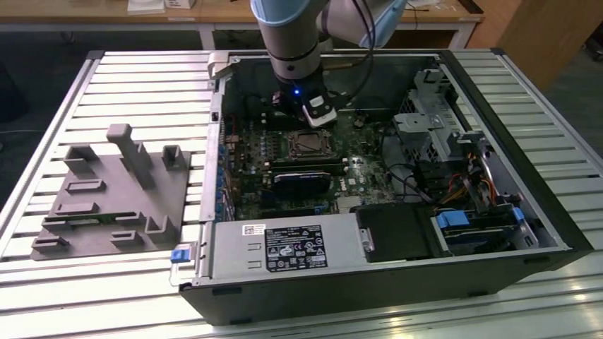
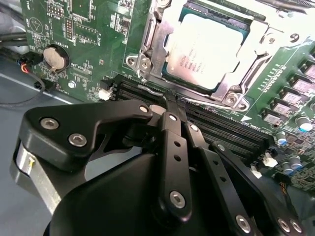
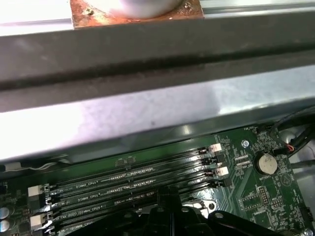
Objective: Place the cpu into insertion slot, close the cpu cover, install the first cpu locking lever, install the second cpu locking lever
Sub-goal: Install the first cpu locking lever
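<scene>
Slatted aluminium makes up the bench (image 1: pixel 85 289), and on it an open computer case (image 1: pixel 551 226) lies on its side, stopping short of the bench edge on the exterior view's right. A grey moulded fixture (image 1: pixel 113 198) sits right beside the case, toward the bench edge on the exterior view's left. Inside the case, a green circuit board (image 1: pixel 368 169) carries the socket (image 1: pixel 306 145) near its middle, with a dark graphics card (image 1: pixel 301 185) just beside it and a silver power supply (image 1: pixel 282 247) at the case's near wall. The arm (image 1: pixel 292 42) reaches down into the case, and its gripper (image 1: pixel 315 116) hangs just beside the socket. In the second wrist view, the chip (image 2: pixel 206 49) lies flat in the socket, its pale metal top showing through the window of the cover (image 2: pixel 224 87), which lies down over the chip's edges. The gripper (image 2: pixel 171 101) has its black fingers (image 2: pixel 173 142) drawn together, with their tips at a thin metal lever (image 2: pixel 150 90) that runs along the socket's edge next to the memory slots (image 2: pixel 216 128); whether the tips pinch the lever I cannot tell. A coin battery (image 2: pixel 54 56) sits on the board, away from the socket. In the first wrist view, the memory slots (image 3: pixel 133 184) run past the gripper (image 3: pixel 167 211), and the coin battery (image 3: pixel 267 163) lies near their end.
</scene>
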Motion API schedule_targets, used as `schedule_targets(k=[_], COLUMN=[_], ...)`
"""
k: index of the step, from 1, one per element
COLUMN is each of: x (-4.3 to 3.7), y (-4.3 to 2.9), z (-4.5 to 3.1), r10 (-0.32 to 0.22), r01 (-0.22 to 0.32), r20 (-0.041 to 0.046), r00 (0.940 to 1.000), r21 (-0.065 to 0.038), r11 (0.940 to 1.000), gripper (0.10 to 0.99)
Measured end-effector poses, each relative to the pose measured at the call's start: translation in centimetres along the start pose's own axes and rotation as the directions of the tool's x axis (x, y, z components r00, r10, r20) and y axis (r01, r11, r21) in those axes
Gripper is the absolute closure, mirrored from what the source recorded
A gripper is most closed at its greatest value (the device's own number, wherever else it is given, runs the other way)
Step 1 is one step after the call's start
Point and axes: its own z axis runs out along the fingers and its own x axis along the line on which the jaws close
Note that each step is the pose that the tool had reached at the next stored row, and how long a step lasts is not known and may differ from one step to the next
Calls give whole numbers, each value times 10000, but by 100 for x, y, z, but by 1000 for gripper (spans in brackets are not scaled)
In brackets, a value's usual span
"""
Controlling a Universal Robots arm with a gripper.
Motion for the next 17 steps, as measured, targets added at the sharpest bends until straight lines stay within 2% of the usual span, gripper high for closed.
schedule_targets(k=[9,17], x=[9,13], y=[-5,3], z=[42,51], r10=[110,124], r01=[-111,-126], r20=[77,82], r00=[9999,9999], r21=[187,192], r11=[9998,9997], gripper=[980,980])
